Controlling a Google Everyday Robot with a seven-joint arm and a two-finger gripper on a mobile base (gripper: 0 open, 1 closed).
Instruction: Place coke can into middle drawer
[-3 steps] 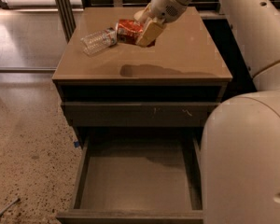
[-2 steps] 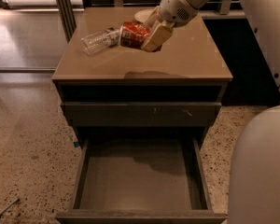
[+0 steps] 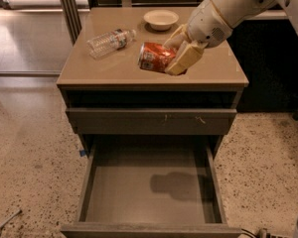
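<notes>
The coke can (image 3: 154, 56) is red-orange with white lettering and lies sideways in the air above the front edge of the cabinet top. My gripper (image 3: 176, 52) is shut on its right end, with the cream fingers (image 3: 185, 57) on either side of it. The arm reaches in from the upper right. The middle drawer (image 3: 148, 185) is pulled wide open below, with a plain grey floor and nothing in it. The can and gripper cast a shadow on the drawer floor.
A clear plastic water bottle (image 3: 111, 40) lies on its side at the left of the brown cabinet top (image 3: 114, 68). A pale bowl (image 3: 161, 19) stands at the back. The upper drawer front (image 3: 151, 121) with small pale scratches is closed. Speckled floor surrounds the cabinet.
My gripper has carried the coke can away from the water bottle toward the front of the cabinet top. The arm has moved aside, and the bowl now shows.
</notes>
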